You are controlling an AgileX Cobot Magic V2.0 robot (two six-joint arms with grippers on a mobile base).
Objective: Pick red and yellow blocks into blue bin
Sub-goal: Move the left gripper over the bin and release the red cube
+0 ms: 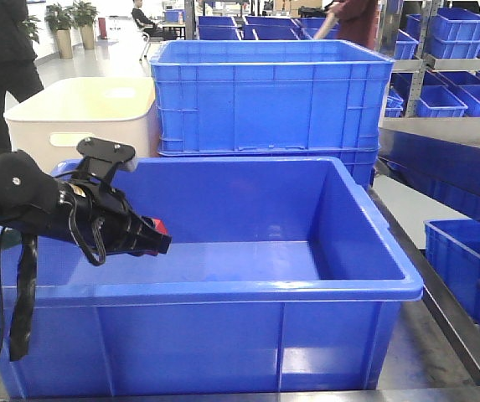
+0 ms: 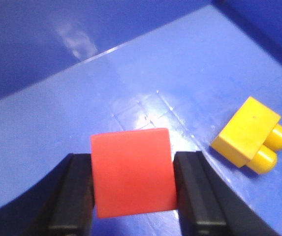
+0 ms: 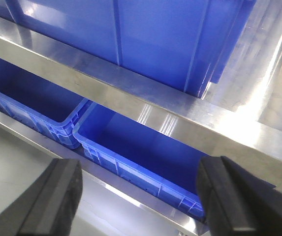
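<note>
Your left gripper (image 2: 133, 194) clamps the red cube (image 2: 132, 171) well above the blue bin (image 1: 307, 289) floor near the yellow brick (image 2: 249, 132), ready for release, while your right gripper (image 3: 138, 196) gapes wide.

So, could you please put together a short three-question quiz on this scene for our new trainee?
1. True or false: the left tool is shut on the red block.
2. Where is the yellow brick? A) lying on the floor of the blue bin; B) stacked on top of the red block; C) on the steel bench outside the bin.
3. Fill in the blank: the right tool holds nothing and its jaws are ____.
Key: 1 true; 2 A; 3 open.
</note>
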